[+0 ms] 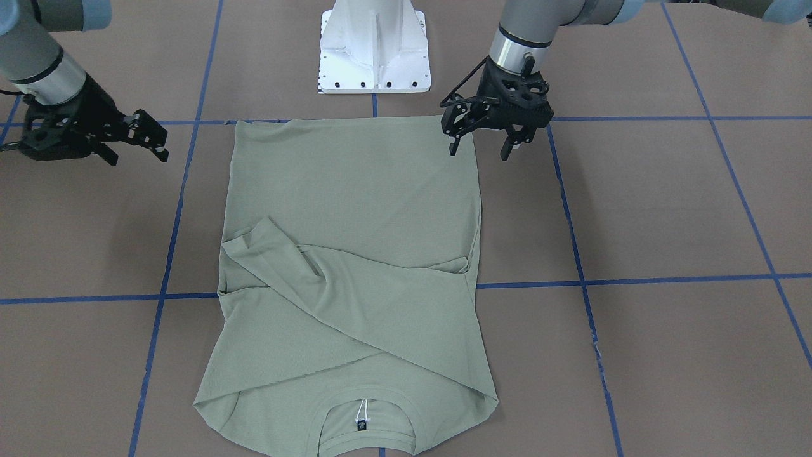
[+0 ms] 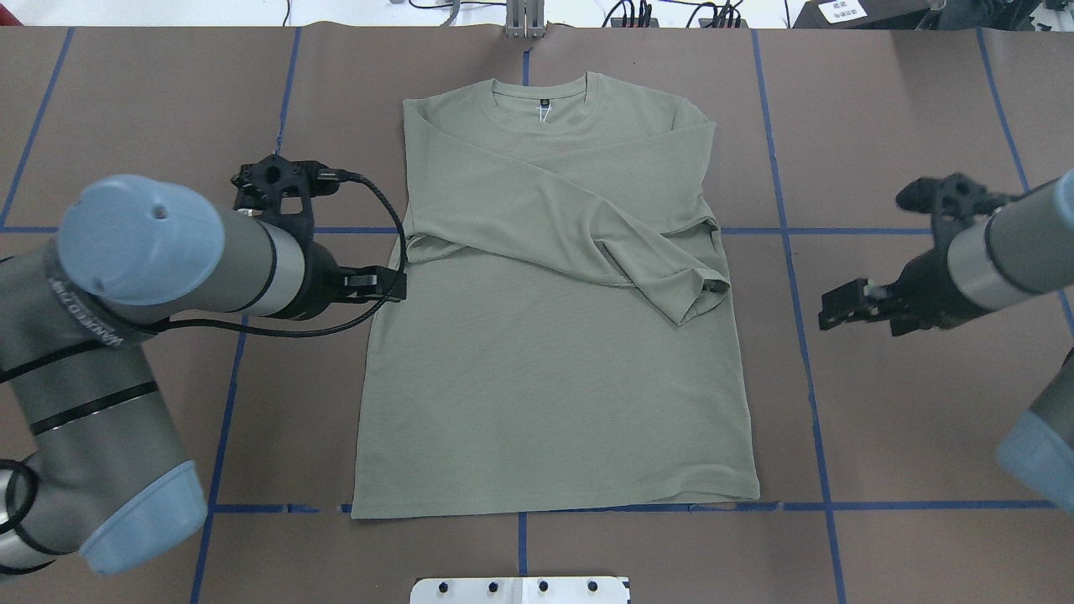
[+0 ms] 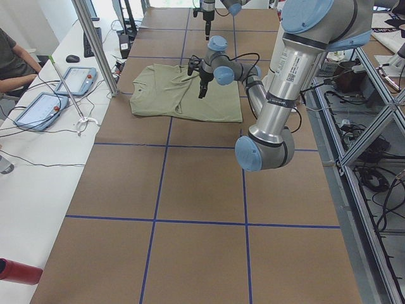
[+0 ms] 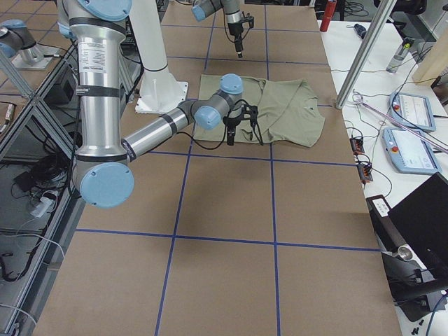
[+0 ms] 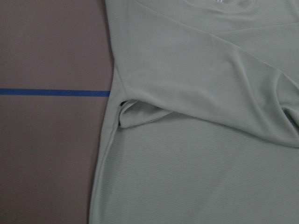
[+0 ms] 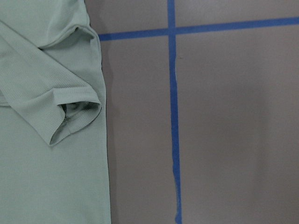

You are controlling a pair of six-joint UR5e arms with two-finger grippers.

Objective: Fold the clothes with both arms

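Beside shirt's point(image 2: 554, 377) left edge, left fingers point(image 1: 508, 146); right fingers point(image 1: 149, 131) well apart.

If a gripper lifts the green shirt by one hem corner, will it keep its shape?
Probably not: the shirt lies limp, with soft creases, so it should sag. The sleeves, crossed loosely on top, may slide off. It looks thin, so likely light.
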